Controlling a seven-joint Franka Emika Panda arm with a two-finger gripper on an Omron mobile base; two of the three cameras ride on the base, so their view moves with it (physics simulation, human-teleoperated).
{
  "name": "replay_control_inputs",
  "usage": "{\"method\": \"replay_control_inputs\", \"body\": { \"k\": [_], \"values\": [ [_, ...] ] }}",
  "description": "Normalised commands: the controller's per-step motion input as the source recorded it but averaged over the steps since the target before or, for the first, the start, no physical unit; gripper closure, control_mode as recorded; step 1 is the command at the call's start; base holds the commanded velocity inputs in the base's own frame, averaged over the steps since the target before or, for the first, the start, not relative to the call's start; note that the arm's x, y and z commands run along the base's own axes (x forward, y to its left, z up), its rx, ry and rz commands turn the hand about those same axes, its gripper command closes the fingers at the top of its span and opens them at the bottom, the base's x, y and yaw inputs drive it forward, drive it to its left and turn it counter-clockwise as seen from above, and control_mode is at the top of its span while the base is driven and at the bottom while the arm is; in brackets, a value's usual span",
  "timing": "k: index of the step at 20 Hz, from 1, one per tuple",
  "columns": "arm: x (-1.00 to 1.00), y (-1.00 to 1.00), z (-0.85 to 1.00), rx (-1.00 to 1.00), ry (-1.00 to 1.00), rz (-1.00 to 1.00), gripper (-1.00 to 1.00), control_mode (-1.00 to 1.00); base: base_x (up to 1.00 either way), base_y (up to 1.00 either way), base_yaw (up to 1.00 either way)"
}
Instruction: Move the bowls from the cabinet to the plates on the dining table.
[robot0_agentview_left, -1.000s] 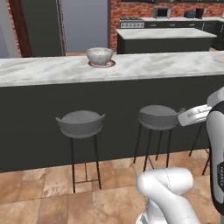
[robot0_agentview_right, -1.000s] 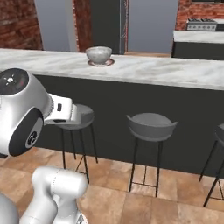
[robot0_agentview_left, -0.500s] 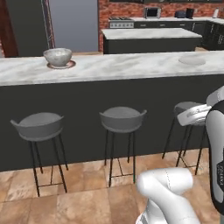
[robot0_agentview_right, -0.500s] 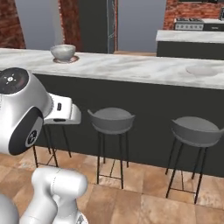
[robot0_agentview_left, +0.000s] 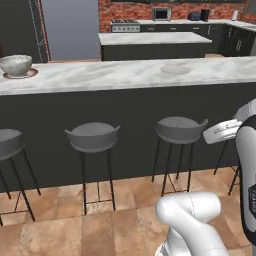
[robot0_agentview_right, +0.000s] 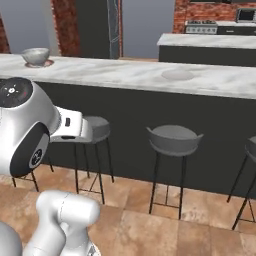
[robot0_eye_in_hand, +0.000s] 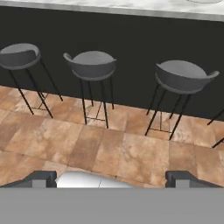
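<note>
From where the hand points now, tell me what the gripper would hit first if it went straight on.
Probably the tiled floor in front of the stools: the open gripper looks down and forward at bare tiles between the middle stool and the right stool. Depth is unclear.

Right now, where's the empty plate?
The empty plate lies on the marble table, right of centre in the right base view, above the middle stool. The bowl sits far off to the left.

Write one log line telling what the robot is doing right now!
tool: open, empty | bowl: on plate, on dining table left of second plate | second plate: bare | stools: beside table
</note>
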Motion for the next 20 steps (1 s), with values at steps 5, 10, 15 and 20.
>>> {"method": "replay_control_inputs", "body": {
  "k": [5, 10, 15, 20],
  "values": [
    [0.0, 0.0, 0.0, 0.0, 0.0, 0.0, -1.0, 1.0, -0.29, -0.99, 0.0],
    [0.0, 0.0, 0.0, 0.0, 0.0, 0.0, -1.0, 1.0, -0.23, -0.89, 0.0],
    [0.0, 0.0, 0.0, 0.0, 0.0, 0.0, -1.0, 1.0, -0.28, -0.97, 0.0],
    [0.0, 0.0, 0.0, 0.0, 0.0, 0.0, -1.0, 1.0, -0.4, -0.93, 0.0]
  ]
}}
